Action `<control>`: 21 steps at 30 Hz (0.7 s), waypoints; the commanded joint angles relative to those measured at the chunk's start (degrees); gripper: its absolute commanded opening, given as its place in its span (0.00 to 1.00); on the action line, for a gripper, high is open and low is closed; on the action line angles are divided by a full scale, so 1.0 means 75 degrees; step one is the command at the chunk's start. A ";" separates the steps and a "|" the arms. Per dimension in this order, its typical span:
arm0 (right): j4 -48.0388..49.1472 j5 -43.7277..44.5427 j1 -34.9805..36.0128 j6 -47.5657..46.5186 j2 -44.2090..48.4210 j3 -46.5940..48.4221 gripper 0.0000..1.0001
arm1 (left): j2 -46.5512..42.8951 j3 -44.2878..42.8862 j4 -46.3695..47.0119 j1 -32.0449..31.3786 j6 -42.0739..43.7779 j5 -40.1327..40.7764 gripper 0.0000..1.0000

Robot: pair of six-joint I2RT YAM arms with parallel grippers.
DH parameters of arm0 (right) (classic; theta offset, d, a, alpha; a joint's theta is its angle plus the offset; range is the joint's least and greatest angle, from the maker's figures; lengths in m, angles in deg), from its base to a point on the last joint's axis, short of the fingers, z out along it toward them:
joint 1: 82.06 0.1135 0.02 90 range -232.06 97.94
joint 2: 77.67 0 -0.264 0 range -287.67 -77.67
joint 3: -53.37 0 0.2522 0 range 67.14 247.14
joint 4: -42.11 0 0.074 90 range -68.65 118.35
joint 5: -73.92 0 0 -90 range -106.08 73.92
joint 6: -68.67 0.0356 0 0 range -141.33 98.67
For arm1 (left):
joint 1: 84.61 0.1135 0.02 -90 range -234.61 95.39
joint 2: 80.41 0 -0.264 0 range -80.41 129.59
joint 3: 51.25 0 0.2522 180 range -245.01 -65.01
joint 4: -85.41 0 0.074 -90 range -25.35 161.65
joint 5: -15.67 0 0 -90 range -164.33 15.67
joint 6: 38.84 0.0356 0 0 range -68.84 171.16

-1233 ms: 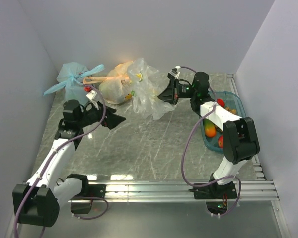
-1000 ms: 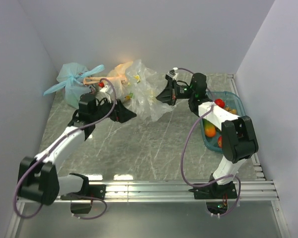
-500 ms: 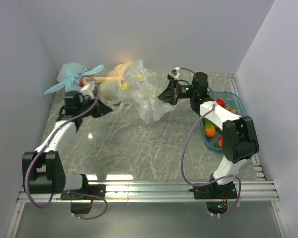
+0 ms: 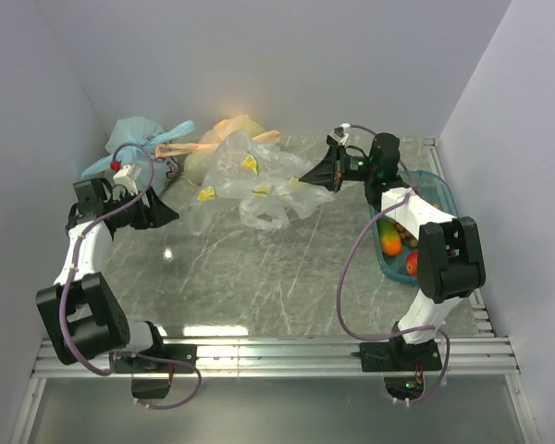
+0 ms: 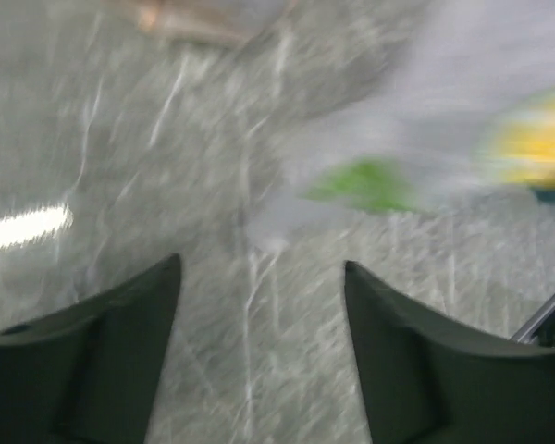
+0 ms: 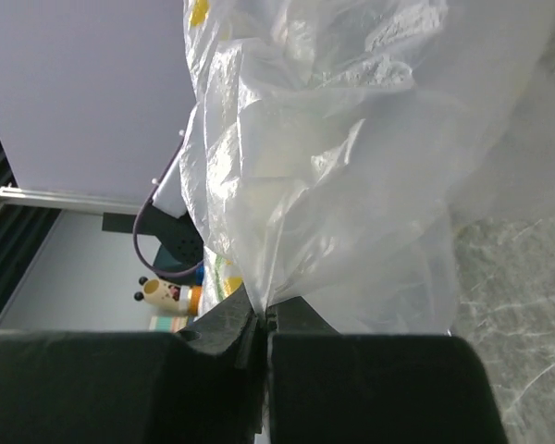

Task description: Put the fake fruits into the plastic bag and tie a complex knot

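Right gripper [image 4: 325,176] grips the plastic bag [image 4: 250,185] (left gripper [image 4: 163,212] clear of it)

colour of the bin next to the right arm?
Translucent teal-blue bin, best seen in the top external view.

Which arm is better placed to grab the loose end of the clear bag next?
Left, probably. The left gripper is open and empty, just beside the loose left end of the bag. The right gripper is shut on the right end, so it is busy holding.
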 commanded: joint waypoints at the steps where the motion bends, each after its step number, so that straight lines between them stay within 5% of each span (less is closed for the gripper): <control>1: -0.0187 0.0120 0.0266 -0.0309 0.0366 -0.0096 0.00 | -0.0924 -0.0580 0.0537 -0.0075 0.0068 -0.1294 0.79; 7: -0.0153 0.0612 0.0349 0.0018 0.0214 -0.0142 0.00 | -0.2600 -0.0393 0.0446 -0.1162 0.0255 -0.0934 0.87; 10: 0.0361 0.0812 0.0361 0.0579 0.0062 -0.0259 0.00 | -0.2906 -0.0124 0.0573 -0.2895 -0.0340 0.0097 0.92; 16: 0.0527 0.0976 0.0372 0.0897 -0.0056 -0.0377 0.00 | -0.2169 0.0334 0.2002 -0.5076 -0.2555 0.1888 0.99; 21: 0.1861 0.1140 0.0372 0.1962 -0.0115 -0.0786 0.00 | -0.1032 -0.0006 0.2683 -0.5348 -0.4406 0.2712 0.99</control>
